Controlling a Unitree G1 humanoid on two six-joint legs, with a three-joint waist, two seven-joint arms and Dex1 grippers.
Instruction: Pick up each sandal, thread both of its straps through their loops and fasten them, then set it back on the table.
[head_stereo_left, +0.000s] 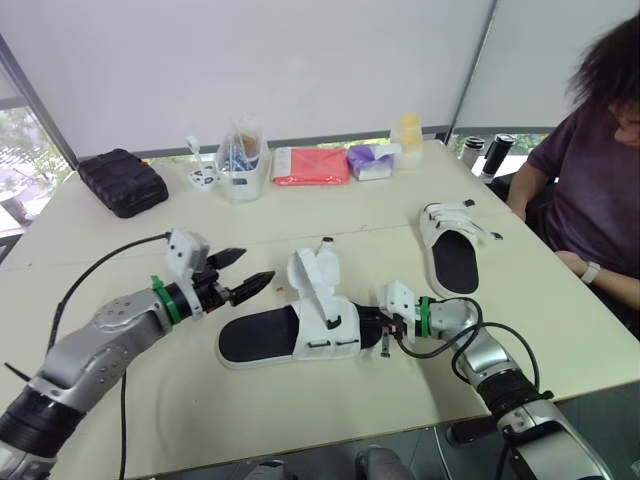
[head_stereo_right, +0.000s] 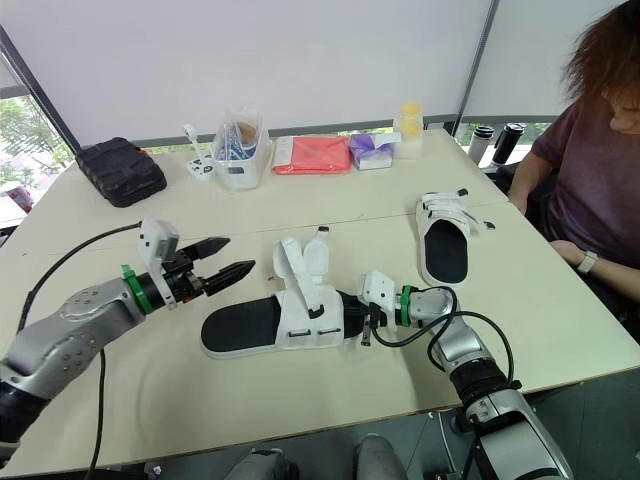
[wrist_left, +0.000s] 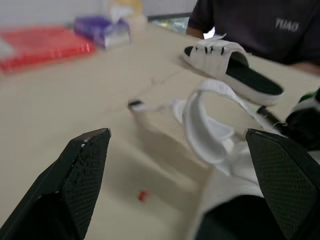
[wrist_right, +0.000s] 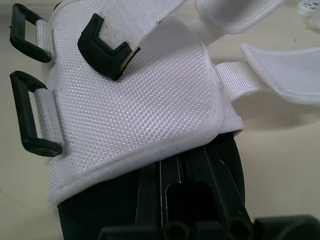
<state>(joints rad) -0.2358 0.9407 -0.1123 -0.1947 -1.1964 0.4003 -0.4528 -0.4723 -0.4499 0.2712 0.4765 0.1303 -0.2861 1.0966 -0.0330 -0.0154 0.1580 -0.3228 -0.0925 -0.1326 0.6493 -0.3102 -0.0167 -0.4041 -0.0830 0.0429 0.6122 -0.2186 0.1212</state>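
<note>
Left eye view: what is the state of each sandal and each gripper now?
Near sandal, on the table, both straps loose and standing up.
Far sandal, on the table, straps undone, ends sticking out.
Left gripper, open, empty.
Right gripper, at the near sandal's end; grip unclear.

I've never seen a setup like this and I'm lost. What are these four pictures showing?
A two-armed robot works at a table. The two wide pictures come from its head, and the close-ups from a camera on each wrist. Its right claw rests shut in the toe end of the near sandal, whose straps are undone. Its left claw hangs open beside that sandal, holding nothing. A far sandal, black case, tub and red pouch lie on the table, and a person sits alongside.
</note>
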